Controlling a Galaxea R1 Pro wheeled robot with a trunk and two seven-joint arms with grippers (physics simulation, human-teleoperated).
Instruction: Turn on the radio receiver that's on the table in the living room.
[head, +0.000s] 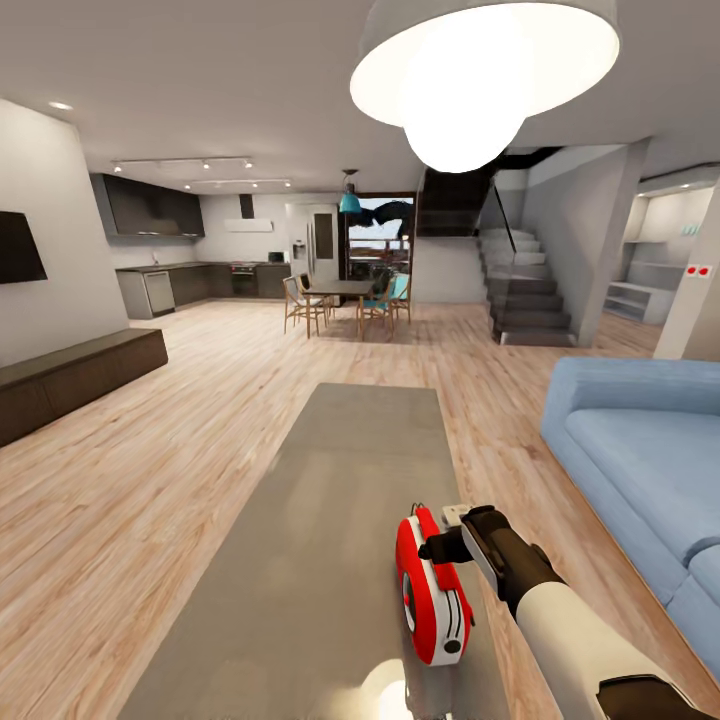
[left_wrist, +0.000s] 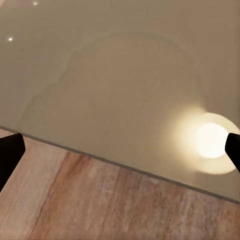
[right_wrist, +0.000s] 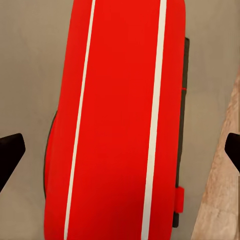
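The red radio receiver (head: 432, 592) stands on edge near the close end of the long grey coffee table (head: 340, 470), its round dial facing left. My right gripper (head: 445, 535) is at the radio's top far corner, reaching in from the right. In the right wrist view the radio's red top with its two white bands (right_wrist: 117, 125) lies between the fingertips (right_wrist: 10, 152), which stand wide apart; the right gripper (right_wrist: 120, 150) is open. The left gripper (left_wrist: 120, 150) is open over the table's edge (left_wrist: 120, 75), nothing between its fingers.
A blue sofa (head: 640, 460) runs along the right of the table. A white dome pendant lamp (head: 480, 70) hangs overhead; its reflection (left_wrist: 210, 140) glows on the glossy top. A long dark bench (head: 70, 375) lines the left wall. The dining table with chairs (head: 345, 290) and stairs (head: 525, 290) are far back.
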